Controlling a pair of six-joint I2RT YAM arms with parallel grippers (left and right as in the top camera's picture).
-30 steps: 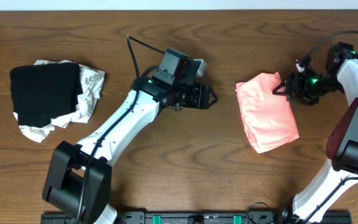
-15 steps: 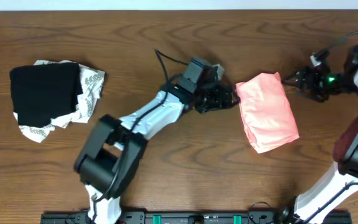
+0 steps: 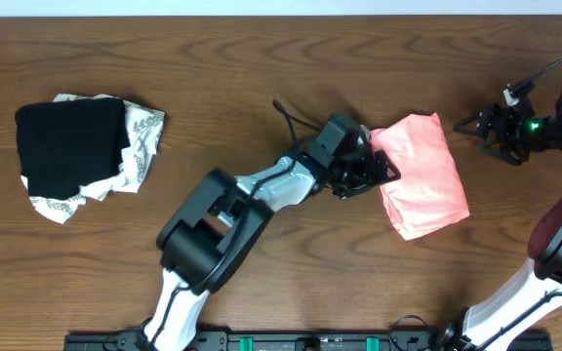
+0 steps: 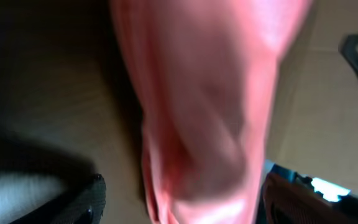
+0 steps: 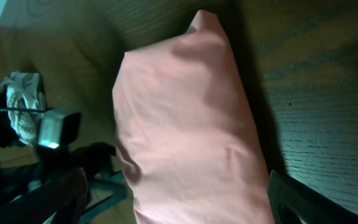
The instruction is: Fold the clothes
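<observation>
At the far left of the overhead view, a black folded garment (image 3: pixel 71 146) lies on top of a crumpled white cloth with a grey pattern (image 3: pixel 142 132), both resting on the brown wooden tabletop (image 3: pixel 261 58).

Toward the centre, the left arm reaches from the lower edge up and to the right. The left tool (image 3: pixel 383 168) sits at the left edge of the salmon-pink T-shirt (image 3: pixel 420 175). In the left wrist view the pink fabric (image 4: pixel 210 106) runs down the middle of the frame. One dark finger (image 4: pixel 89 199) shows at the lower left, and the jaws are spread wide with cloth between them, not pinched.

The T-shirt lies right of centre as a folded, roughly rectangular bundle, tilted so that its lower end points to the lower right.

At the upper right, the right tool (image 3: pixel 476 130) hovers just beside the shirt's upper right corner, apart from it, jaws released and empty. In the right wrist view the shirt (image 5: pixel 185 124) lies on the wood ahead of its fingers (image 5: pixel 61 196), which are set wide.
</observation>
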